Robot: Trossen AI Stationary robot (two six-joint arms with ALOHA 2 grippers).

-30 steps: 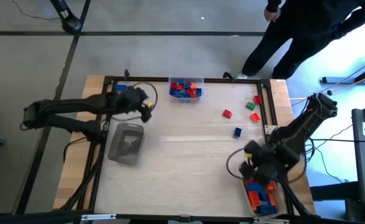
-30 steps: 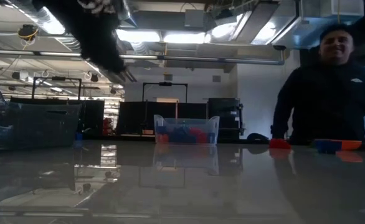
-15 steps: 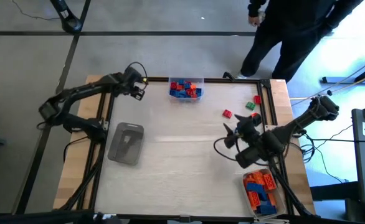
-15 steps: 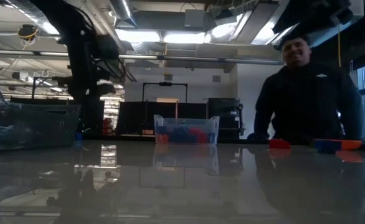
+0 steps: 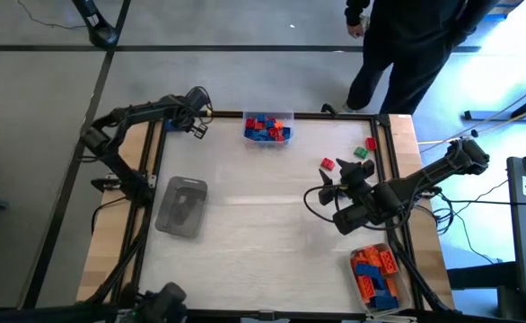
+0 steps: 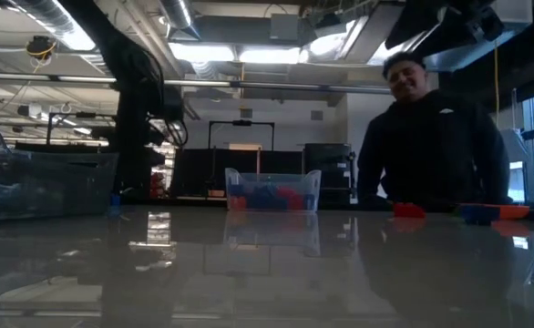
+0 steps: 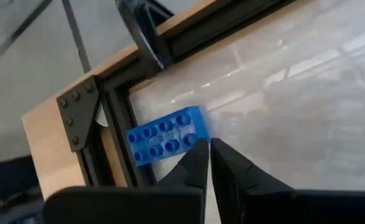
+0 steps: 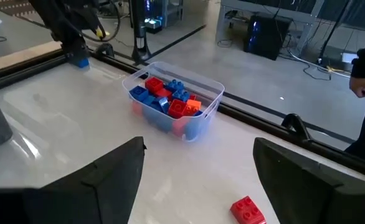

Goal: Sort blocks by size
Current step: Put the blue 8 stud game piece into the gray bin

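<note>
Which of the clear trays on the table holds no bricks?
The tray near the table's left edge, below the left arm. The tray at the far edge holds red and blue bricks, and the tray at the near right corner holds orange and blue ones.

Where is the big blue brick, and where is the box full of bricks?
big blue brick point(image 7: 164, 135): left wrist view, on its studded top.
box of bricks point(image 8: 198, 126): right wrist view, on its clear front wall.

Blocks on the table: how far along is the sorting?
Done: two trays hold blocks. In hand: nothing; the left gripper is shut and empty over a blue block in the far left corner, while the right gripper, open, hovers near the loose blocks. Left: that blue block, red and green ones; a third tray looks empty.
</note>
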